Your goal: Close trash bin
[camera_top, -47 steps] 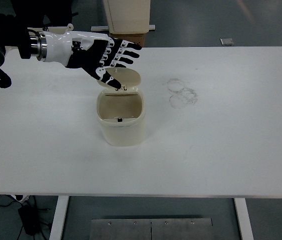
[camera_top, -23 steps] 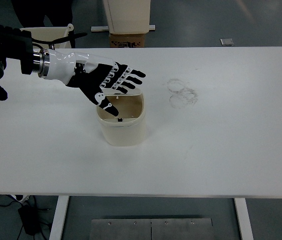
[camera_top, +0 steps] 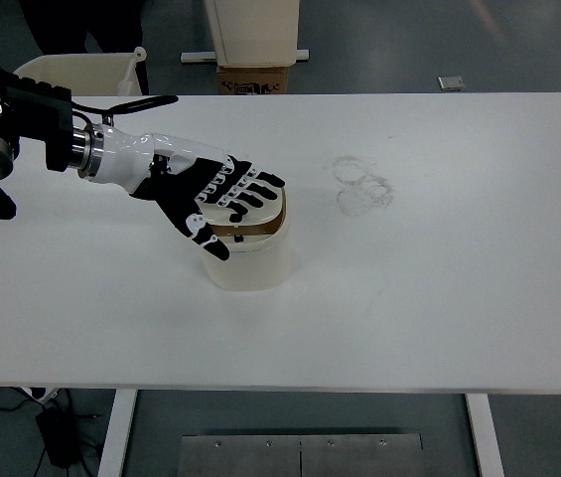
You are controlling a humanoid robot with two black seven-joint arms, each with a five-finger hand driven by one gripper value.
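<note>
arm: black on my feed, metal ring at the wrist
left hand (camera_top: 196, 189): white shell, black palm and fingers, white knuckle segments

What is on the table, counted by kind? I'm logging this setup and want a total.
Trash bin: 1
Robot hand over the table, the left hand: 1
Ring-shaped smudges on the table: 1 cluster
Total: 3

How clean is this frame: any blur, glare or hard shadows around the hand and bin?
Head view: sharp, evenly lit; left hand and bin show no motion blur; only soft shadows beneath them; no glare on the table, just faint ring marks.
</note>
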